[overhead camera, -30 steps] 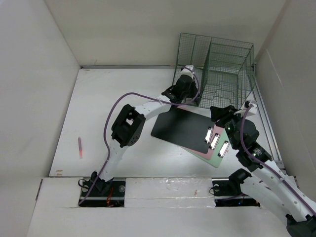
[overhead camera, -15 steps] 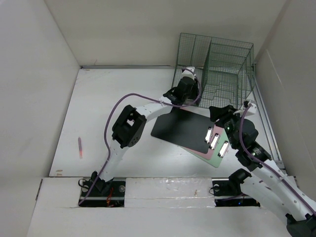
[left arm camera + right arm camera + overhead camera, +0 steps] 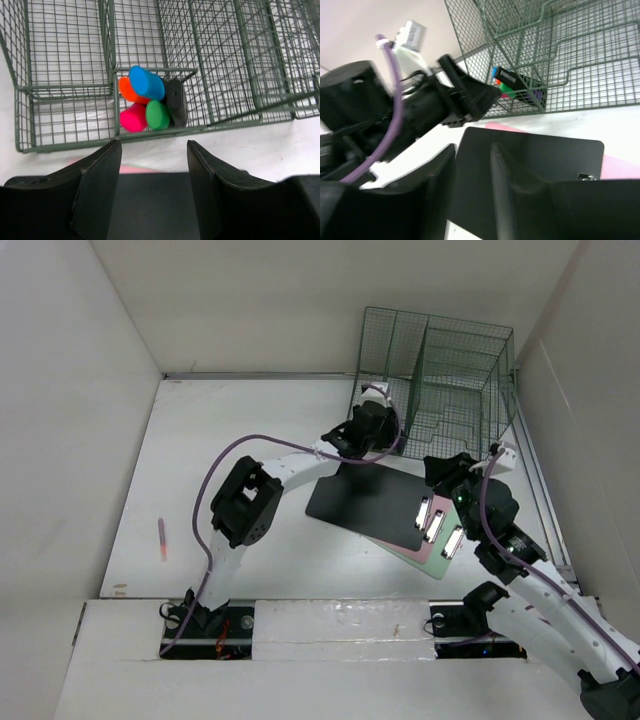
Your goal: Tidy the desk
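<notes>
The matte white desk (image 3: 220,440) fills the floor of the overhead view, bordered by plain white walls, with both arms reaching over it. A dark green wire-mesh rack (image 3: 450,370) stands in its far right corner. A flat black rectangular board (image 3: 365,500) lies on the desk just in front of the rack, overlapping a pink sheet (image 3: 428,562) whose corner shows at the near right. The left gripper (image 3: 154,150) hovers over the board's far edge, facing the rack, its fingers spread wide with nothing between them. The right gripper (image 3: 472,150) hangs above the board, fingers narrowly parted and empty. A cluster of blue, orange, pink, green and black markers (image 3: 147,97) sits in a small front compartment of the rack. A slim pink pen (image 3: 162,538) lies alone at the desk's left, well apart from everything else.
</notes>
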Available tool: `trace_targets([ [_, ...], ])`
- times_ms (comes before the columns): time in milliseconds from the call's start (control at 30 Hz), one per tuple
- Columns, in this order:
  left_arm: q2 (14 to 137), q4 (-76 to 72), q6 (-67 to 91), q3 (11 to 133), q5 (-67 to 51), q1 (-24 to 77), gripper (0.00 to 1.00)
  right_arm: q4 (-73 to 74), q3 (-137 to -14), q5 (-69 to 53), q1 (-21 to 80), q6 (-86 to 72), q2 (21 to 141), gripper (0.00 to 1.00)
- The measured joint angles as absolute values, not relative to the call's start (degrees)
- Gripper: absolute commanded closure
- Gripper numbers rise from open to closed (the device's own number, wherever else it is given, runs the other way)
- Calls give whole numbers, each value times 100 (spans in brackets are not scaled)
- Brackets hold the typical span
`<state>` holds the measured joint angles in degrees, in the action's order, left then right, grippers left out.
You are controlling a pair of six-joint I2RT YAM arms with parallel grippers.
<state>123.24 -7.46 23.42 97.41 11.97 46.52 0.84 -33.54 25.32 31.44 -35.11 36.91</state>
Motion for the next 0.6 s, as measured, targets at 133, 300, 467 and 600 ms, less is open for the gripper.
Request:
trace_targets([
  [133, 11775, -961, 2250, 9172, 1138, 4652, 39, 80, -3347, 2569, 3144, -3500, 3791, 96],
  [300, 10604, -1590, 2167, 8213, 1192, 4689, 39, 78, -3347, 2659, 3144, -3542, 4084, 100],
  [467, 9161, -2641, 2314, 6890, 1367, 4766, 46, 309, -3319, 2720, 3144, -3745, 4359, 95],
  [600, 8562, -3291, 2652, 5887, 1538, 4829, 49, 757, -3159, 2744, 3100, -4174, 4375, 59],
])
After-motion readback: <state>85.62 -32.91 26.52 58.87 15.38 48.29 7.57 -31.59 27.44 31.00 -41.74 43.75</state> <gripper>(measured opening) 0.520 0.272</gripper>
